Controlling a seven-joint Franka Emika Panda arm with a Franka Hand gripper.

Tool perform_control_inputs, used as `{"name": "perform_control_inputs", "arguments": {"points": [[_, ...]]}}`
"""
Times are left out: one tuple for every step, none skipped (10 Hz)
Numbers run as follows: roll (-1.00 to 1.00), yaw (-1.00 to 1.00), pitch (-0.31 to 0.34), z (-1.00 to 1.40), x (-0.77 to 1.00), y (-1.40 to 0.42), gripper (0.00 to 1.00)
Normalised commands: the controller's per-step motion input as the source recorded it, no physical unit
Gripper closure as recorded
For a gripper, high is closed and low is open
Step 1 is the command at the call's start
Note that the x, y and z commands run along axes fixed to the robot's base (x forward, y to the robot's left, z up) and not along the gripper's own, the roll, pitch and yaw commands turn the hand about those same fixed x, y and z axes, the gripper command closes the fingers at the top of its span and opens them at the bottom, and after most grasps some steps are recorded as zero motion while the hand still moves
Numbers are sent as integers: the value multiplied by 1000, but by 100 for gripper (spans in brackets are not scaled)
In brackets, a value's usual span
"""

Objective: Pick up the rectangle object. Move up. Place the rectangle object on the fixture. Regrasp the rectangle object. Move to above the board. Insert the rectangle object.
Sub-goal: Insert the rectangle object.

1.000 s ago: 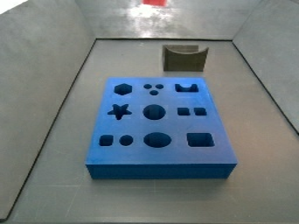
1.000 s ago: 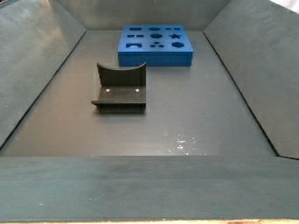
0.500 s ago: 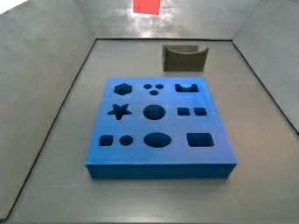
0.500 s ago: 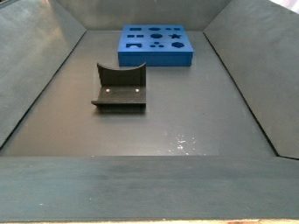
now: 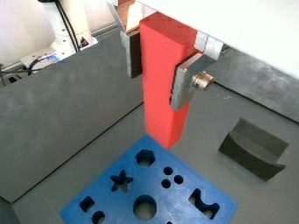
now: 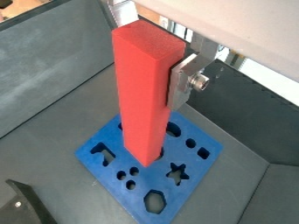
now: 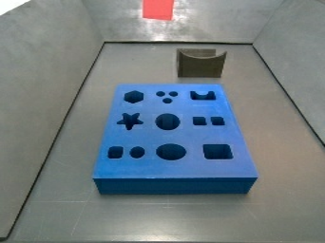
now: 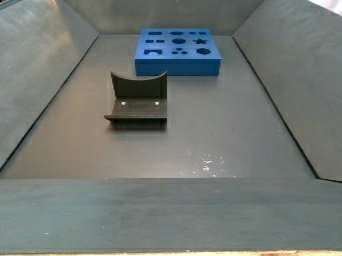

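My gripper is shut on the rectangle object, a red-orange block held upright between the silver fingers. The block's lower end hangs high above the blue board. Both wrist views show this; in a wrist view the block covers part of the board. In a side view only the block's lower end shows at the top edge, far above the board. The gripper is out of view in the side view that shows the board at the far end.
The dark notched fixture stands empty beyond the board, and it also shows in a side view and in both wrist views. Grey sloping walls enclose the floor.
In the side view the red block's end has come a little further down into the picture and shifted slightly left. Board and fixture have not moved.
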Motion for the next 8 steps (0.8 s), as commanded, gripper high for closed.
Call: {"name": "perform_control_inputs", "arguments": {"points": [[-200, 0, -174, -71, 0, -66, 100], [-343, 0, -283, -123, 0, -111, 100], [-351, 0, -283, -166, 60, -174, 100], [-331, 0, -289, -174, 49, -229, 100], [-300, 0, -291, -197, 63, -243, 100], [-223, 0, -263, -260, 117, -243, 100], [-137, 0, -217, -294, 154, -266, 100], [-54, 0, -171, -326, 131, -294, 100]]}}
